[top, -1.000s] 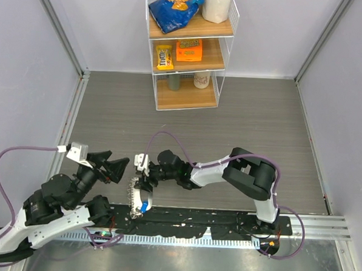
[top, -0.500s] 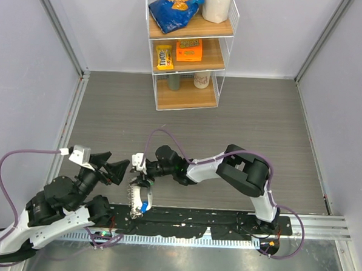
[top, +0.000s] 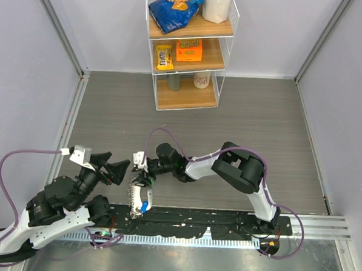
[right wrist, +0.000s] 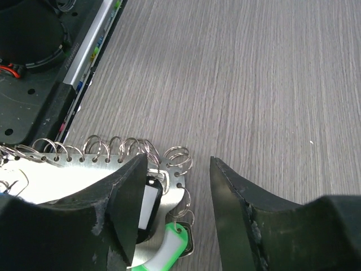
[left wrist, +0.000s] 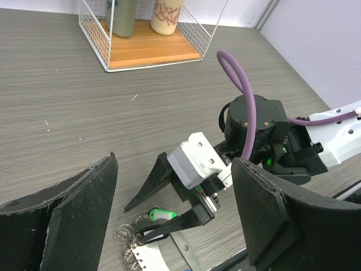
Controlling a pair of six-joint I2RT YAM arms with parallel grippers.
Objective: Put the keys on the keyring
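Where the two arms meet over the near-left part of the table [top: 260, 121], the keyring [right wrist: 118, 148] lies flat on the surface, its near end reaching the black base rail [top: 225, 221]. It is a row of silvery wire loops strung along the edge of a pale plate, and the loops overlap too closely for a firm count. Three keys are recorded. One green key [right wrist: 169, 247] and one whitish key [right wrist: 149, 203] with a dark rim lie side by side at the far end of the row, each close against a small loop; whether either is threaded on cannot be told. One blue key [top: 144, 207] shows only in the overhead view, towards the near end of the plate. The right gripper [right wrist: 177, 164] points nearly level at the far end, its two fingers parted and straddling the green and whitish keys with nothing pinched between them; contact with the keys cannot be confirmed. The left gripper [top: 116, 164] hangs just left of the right one, its two fingers spread wide and empty, facing the right wrist. At the far wall stands one wire rack [top: 183, 98] of three wooden shelves, two items on each.
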